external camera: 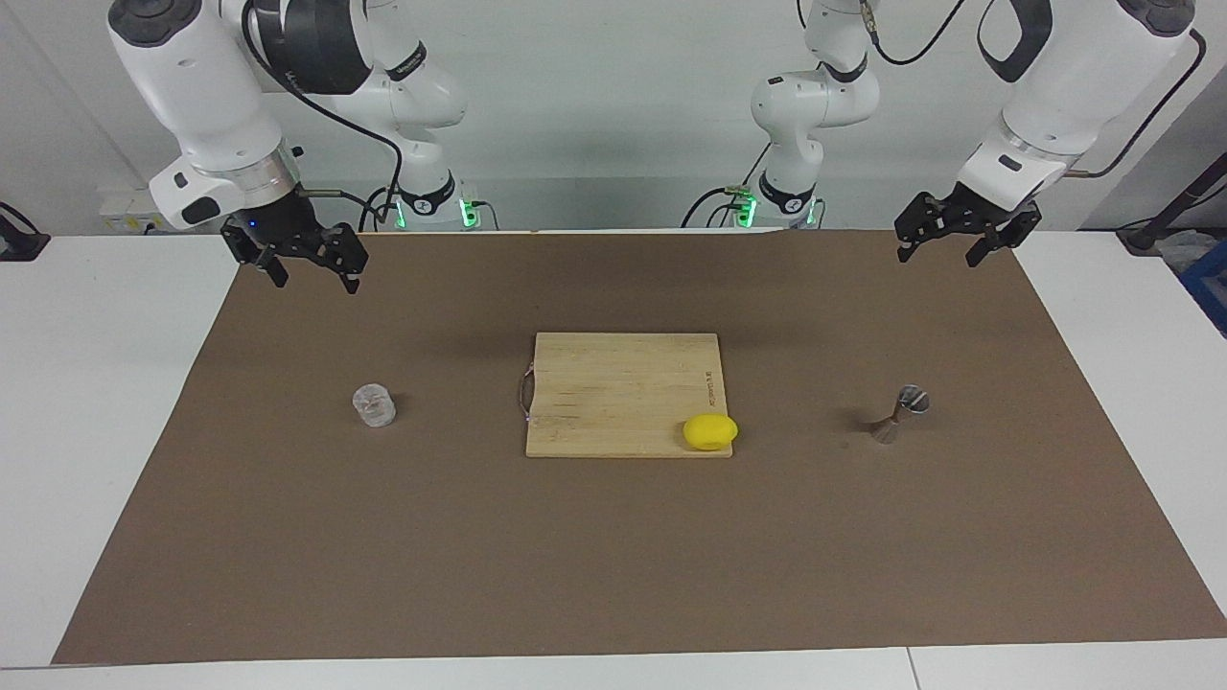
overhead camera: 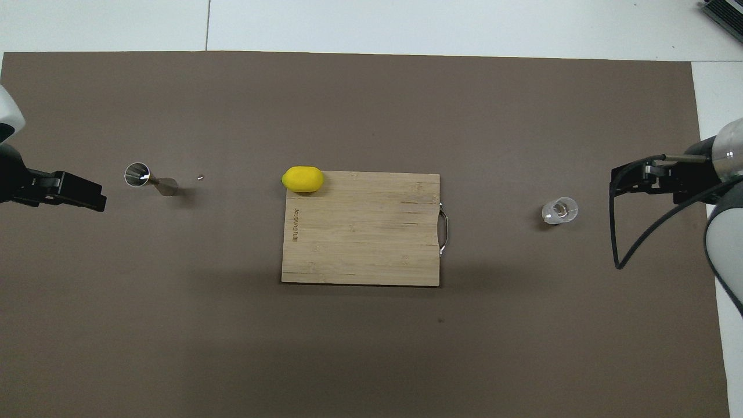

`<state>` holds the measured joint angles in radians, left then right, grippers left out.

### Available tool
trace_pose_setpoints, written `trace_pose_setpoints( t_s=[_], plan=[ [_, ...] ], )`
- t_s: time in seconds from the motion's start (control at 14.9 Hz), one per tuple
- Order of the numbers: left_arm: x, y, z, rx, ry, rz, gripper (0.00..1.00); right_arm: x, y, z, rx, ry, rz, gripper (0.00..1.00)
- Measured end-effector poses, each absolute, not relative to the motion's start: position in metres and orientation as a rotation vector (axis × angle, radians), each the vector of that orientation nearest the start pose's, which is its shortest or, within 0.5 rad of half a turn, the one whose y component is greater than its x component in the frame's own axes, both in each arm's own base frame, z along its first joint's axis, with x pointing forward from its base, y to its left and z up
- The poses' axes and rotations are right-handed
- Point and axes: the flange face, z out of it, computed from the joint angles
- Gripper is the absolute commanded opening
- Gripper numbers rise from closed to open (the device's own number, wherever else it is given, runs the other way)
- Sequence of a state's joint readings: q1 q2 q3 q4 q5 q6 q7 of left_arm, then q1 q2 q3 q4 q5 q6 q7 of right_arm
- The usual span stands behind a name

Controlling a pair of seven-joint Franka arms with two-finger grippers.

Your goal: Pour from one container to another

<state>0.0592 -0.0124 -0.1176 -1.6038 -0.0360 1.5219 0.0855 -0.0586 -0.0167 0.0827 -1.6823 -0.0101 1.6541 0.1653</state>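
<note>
— Brown mat (external camera: 613, 556) first, since its edge lies closest to the facing camera; it covers most of the white table (external camera: 96, 431) and everything else sits on it.

— What is the largest thing on it?

— Wooden cutting board (external camera: 623, 388), in the middle, lying flat, with a thin metal handle on the edge toward the right arm's end. A yellow lemon (external camera: 710, 431) rests on the board's corner farthest from the robots, toward the left arm's end, slightly overhanging the edge.

— And the arms?

— Both hang raised over opposite sides of the mat. Right gripper (external camera: 309, 268) is over the side at the right arm's end, fingers spread apart, nothing between them. Left gripper (external camera: 959, 244) is over the side at the left arm's end, fingers likewise apart and holding nothing.

— Where is the glass tumbler?

— Glass tumbler (external camera: 374, 405) stands upright on the mat toward the right arm's end, well apart from the board, about level with the board's half farther from the robots. From overhead something clear shows at its bottom; I cannot tell what.

— The jigger?

— Metal jigger (external camera: 898, 414) stands upright toward the left arm's end, well apart from the board, about level with the lemon. Neither gripper touches anything.
</note>
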Motion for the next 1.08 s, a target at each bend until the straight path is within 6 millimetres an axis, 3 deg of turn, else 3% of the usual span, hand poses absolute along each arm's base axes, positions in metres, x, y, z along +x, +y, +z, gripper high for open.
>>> trace_pose_setpoints(
  t_s=[0.74,1.08],
  plan=[
    [0.543,-0.041,0.608,-3.166,0.232,0.122,1.00,0.554,0.012,0.588,-3.146,0.222,0.017,1.00],
    [0.543,-0.045,0.598,-3.169,-0.003,0.094,1.00,0.554,0.012,0.588,-3.146,0.223,0.017,1.00]
  ],
)
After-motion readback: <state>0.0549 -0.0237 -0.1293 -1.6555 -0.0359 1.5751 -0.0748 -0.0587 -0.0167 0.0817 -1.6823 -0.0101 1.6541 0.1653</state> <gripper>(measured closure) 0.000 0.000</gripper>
